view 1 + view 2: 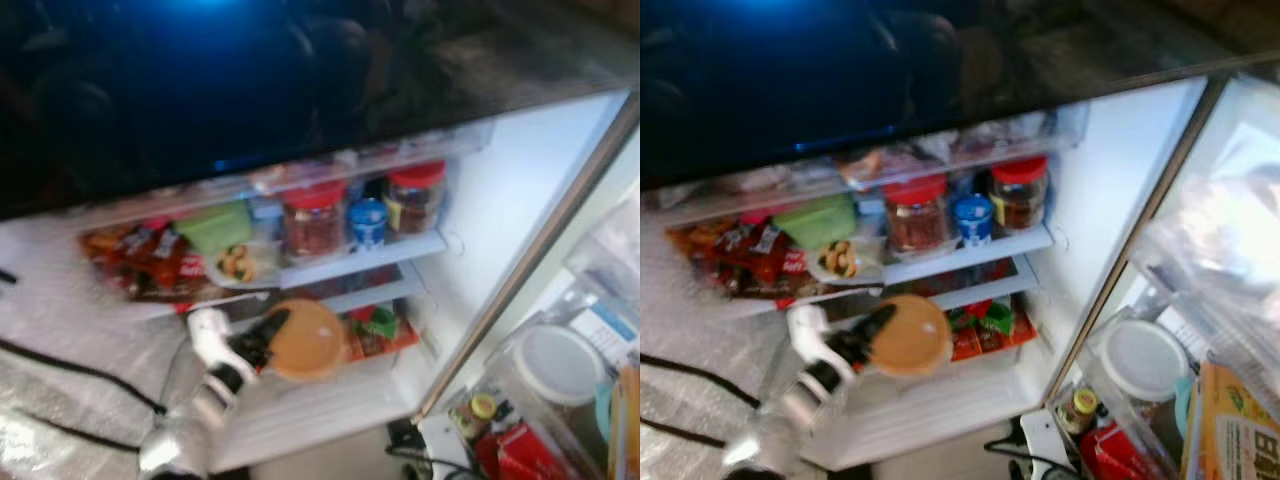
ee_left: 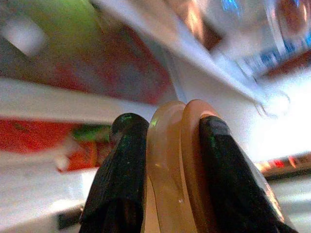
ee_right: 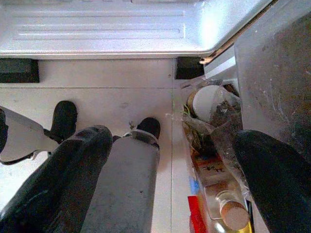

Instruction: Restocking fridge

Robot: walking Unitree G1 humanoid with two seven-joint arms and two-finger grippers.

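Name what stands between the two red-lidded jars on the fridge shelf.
A small blue-lidded jar stands between the two red-lidded jars, seen in both eye views.

Glossy tan plastic bowl (image 1: 306,340); clear jars (image 1: 314,220), red lids.

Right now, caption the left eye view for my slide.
Left gripper carries an orange bowl into the open fridge.

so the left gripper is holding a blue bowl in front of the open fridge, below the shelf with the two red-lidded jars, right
Not quite: the bowl is orange, not blue, as both eye views show. The rest holds: the left gripper grips it by the rim before the open fridge, below the shelf with the two red-lidded jars.
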